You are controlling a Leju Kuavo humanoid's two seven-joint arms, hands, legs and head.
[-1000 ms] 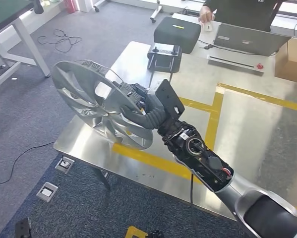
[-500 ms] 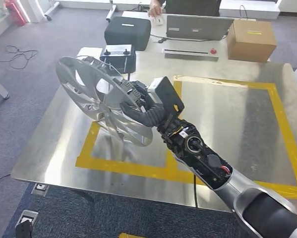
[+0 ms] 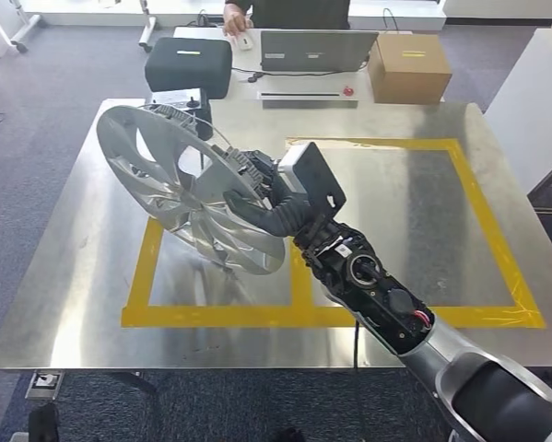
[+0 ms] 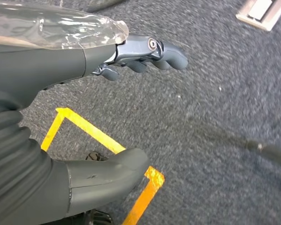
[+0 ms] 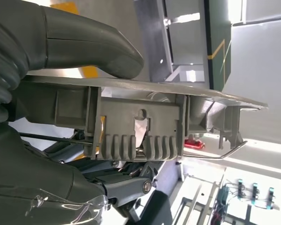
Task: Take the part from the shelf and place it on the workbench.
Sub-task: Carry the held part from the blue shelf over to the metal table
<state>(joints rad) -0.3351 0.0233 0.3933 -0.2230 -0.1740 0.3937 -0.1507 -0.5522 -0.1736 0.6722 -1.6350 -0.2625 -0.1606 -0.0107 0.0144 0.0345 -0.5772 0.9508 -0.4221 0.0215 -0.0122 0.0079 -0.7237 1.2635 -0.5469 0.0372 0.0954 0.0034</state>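
Wheel cover, silver and spoked, hangs tilted above the steel worktop, over the far-left corner of the yellow tape rectangle. The right robot hand grips its rim, thumb on one face and fingers on the ribbed back. Beyond the tape, at the worktop's far edge, sit a dark case, a laptop and a cardboard box. The left robot hand hangs over grey carpet, fingers apart, holding nothing.
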